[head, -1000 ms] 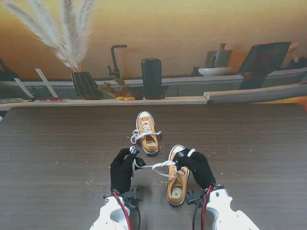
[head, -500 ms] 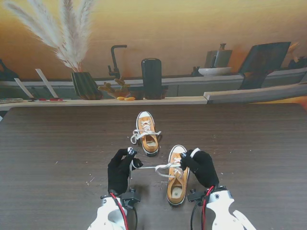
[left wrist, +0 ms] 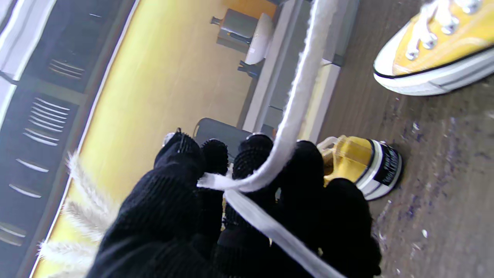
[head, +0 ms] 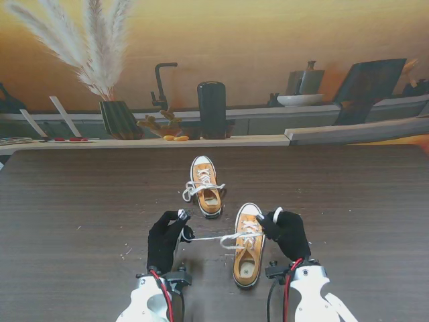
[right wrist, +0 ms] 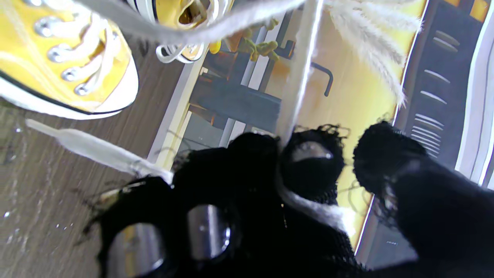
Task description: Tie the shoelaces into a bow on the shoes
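my left hand (head: 165, 239) sits on the left of the stand view, palm facing inward over the dark wood surface (head: 80, 201), its black-gloved fingers (left wrist: 251, 162) closed on a white shoelace (head: 209, 237). in the left wrist view the lace wraps across the curled fingertips, one strand running off toward the near shoe and a second strand trailing back over the glove. from that hand the lace runs taut to the right, reaching the eyelets of the near shoe (head: 247, 255), a yellow sneaker with a white toe cap that lies between my two hands, toe pointing away from me. the far shoe (head: 204, 186), the same kind, stands farther from me and slightly left of the near one, well apart from both hands; its laces lie in loose loops over its sides. my right hand (head: 287, 234) is just right of the near shoe's toe end, fingers (right wrist: 308, 162) closed on the other lace end (right wrist: 297, 73). the right wrist view shows that strand pinched between two fingertips, with a short free tip (right wrist: 88, 148) sticking out beside the glove over the surface. worn holes in the glove expose metal fingertips there. both arms enter from the near edge.
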You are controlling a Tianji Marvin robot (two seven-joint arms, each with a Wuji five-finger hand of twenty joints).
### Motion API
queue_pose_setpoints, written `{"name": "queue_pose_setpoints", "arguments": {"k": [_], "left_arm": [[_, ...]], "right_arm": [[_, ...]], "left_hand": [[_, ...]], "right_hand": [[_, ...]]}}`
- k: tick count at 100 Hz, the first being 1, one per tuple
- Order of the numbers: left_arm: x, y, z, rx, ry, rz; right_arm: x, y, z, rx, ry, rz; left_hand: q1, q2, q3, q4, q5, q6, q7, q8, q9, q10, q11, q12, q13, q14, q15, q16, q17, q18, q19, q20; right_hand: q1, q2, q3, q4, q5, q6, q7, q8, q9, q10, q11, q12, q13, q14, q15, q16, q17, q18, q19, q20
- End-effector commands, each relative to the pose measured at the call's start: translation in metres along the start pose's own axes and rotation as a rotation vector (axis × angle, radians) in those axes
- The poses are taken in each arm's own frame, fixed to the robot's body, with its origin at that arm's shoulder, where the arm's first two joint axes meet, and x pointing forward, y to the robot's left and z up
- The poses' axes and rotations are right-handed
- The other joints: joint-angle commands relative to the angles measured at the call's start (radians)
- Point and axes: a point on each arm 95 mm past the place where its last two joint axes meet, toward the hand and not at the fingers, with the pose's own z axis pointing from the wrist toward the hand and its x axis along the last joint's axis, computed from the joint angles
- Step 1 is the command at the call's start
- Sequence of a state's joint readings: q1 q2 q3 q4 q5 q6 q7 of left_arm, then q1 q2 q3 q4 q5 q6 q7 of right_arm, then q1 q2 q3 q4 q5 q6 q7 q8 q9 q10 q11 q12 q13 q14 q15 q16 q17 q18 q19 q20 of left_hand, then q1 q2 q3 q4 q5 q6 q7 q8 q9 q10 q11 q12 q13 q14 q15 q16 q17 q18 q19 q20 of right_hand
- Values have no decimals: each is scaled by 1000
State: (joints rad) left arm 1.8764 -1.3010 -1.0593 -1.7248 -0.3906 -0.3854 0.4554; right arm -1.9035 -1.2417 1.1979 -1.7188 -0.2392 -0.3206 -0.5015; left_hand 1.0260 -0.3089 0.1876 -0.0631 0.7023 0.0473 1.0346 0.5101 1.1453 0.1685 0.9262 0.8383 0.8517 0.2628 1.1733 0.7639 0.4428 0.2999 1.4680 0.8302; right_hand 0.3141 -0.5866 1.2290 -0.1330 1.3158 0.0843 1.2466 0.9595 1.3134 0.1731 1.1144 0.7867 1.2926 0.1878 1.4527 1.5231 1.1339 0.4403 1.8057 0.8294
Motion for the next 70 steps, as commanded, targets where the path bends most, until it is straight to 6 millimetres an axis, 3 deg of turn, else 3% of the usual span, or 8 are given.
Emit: {"name": "queue_pose_setpoints", "arguments": {"k": [1, 13, 70], "left_arm": [[3, -2, 1, -5, 3, 28], [5, -9, 5, -4, -6, 93], [-4, -29, 8, 19, -26, 253]], "right_arm": [[-3, 3, 3, -9, -14, -6], [-8, 8, 4, -33, -36, -24], [-38, 28, -9, -76, -175, -151]], "left_hand": [[34, 28, -47, 24, -19, 0, -9, 7, 23, -17, 54, 38, 40, 24, 62, 50, 57, 1, 76, 41], [51, 40, -66, 28, -27, 18, -5, 11, 20, -12, 88, 65, 46, 32, 100, 74, 79, -4, 104, 69], [69, 44, -88, 36, -30, 19, -19, 2, 1, -18, 64, 63, 18, 26, 64, 73, 32, -9, 59, 76]], "right_hand": [[40, -33, 43, 36, 40, 86, 57, -13, 122, 93, -5, 7, 10, -198, 90, -16, 39, -63, 181, 20], [50, -42, 50, 40, 40, 90, 71, -19, 135, 88, -16, 7, 11, -199, 96, -35, 40, -64, 182, 26], [50, -47, 60, 41, 39, 92, 75, -35, 137, 87, -28, 14, 7, -183, 96, -52, 37, -48, 168, 32]]}}
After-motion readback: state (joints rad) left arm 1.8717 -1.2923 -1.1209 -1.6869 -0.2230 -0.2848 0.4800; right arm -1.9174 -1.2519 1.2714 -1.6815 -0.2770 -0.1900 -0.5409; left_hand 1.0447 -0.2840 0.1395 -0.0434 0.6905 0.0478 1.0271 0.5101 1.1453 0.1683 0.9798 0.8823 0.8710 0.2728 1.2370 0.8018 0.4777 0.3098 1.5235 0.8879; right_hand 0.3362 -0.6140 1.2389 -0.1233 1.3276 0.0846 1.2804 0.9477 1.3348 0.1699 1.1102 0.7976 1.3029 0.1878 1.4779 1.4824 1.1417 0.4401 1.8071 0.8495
